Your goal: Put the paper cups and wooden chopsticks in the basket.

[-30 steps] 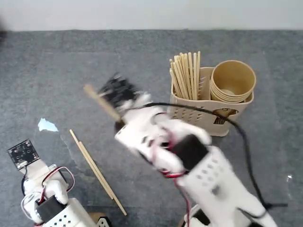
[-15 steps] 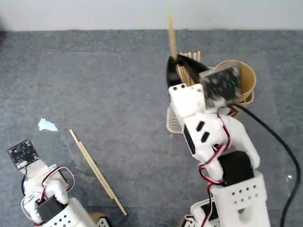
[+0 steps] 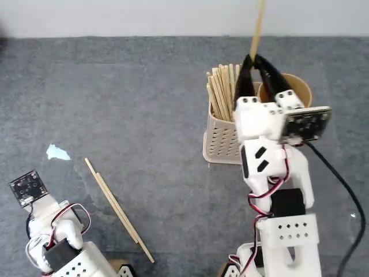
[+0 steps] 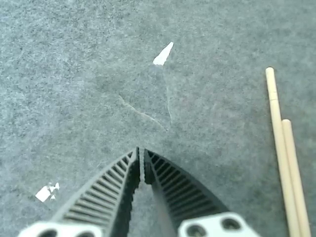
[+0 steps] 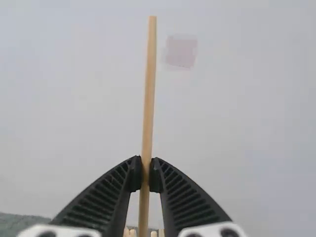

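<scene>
Basket point(image 3: 222, 143) sits far right on the grey mat point(image 3: 115, 86), sticks compartment on its left, cups on its right. Right arm point(image 3: 271, 173) stands on the near side, reaching up over it. (tinker)

Yep. Paper cups point(image 3: 301, 86) are already nested in there, with a bundle of chopsticks point(image 3: 222, 92) beside them. Right gripper point(image 3: 253, 57) pinches one more chopstick point(image 3: 258, 26) tight between its fingers. Its long axis is upright and the low end aims down roughly where the bundle meets the cups. I'd guess it wants a nudge left before letting go. (servo)

And the other side? (tinker)

Left gripper point(image 4: 140, 154) is pressed together on nothing, parked near left. The two loose chopsticks point(image 3: 115, 208) lie diagonally just right of it, so that arm's nearer. Those haven't budged. A second ago the right arm was mid-table with its stick tilted, and it has swung over to the basket since. (servo)
</scene>
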Robot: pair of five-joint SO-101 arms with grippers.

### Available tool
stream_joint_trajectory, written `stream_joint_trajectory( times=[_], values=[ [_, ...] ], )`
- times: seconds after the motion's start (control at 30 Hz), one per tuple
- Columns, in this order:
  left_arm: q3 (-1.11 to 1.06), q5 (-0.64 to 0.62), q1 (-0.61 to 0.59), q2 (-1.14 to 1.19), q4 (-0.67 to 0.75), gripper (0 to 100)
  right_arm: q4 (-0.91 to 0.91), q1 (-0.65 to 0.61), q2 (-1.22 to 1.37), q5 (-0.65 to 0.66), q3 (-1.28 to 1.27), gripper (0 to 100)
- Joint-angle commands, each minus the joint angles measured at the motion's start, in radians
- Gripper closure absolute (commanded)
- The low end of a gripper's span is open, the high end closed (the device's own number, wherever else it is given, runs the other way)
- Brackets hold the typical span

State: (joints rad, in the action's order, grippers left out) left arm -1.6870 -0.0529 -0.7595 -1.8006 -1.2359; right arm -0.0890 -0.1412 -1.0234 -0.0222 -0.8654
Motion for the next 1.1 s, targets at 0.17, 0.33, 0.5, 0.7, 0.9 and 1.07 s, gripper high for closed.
stream_joint_trajectory(
  times=[0.17, 0.33, 0.5, 0.7, 0.9, 1.07],
  values=[
    [0.005, 0.011, 0.006, -0.011, 0.023, 99, 0.117, 0.031, 0.031, -0.038, -0.052, 99.1],
    [0.005, 0.011, 0.006, -0.011, 0.023, 99, 0.105, 0.03, 0.087, -0.035, -0.077, 96.8],
    [0.005, 0.011, 0.006, -0.011, 0.023, 99, -0.036, 0.001, 0.082, -0.037, -0.057, 82.7],
    [0.005, 0.012, 0.005, -0.011, 0.021, 99, -0.315, -0.081, -0.054, -0.035, 0.02, 87.8],
    [0.005, 0.012, 0.002, -0.011, 0.015, 99, -0.601, -0.18, -0.255, 0.129, 0.032, 99.5],
    [0.016, 0.012, 0.005, -0.011, 0.023, 99, -0.906, -0.186, -0.383, 0.103, 0.028, 99.1]
  ],
)
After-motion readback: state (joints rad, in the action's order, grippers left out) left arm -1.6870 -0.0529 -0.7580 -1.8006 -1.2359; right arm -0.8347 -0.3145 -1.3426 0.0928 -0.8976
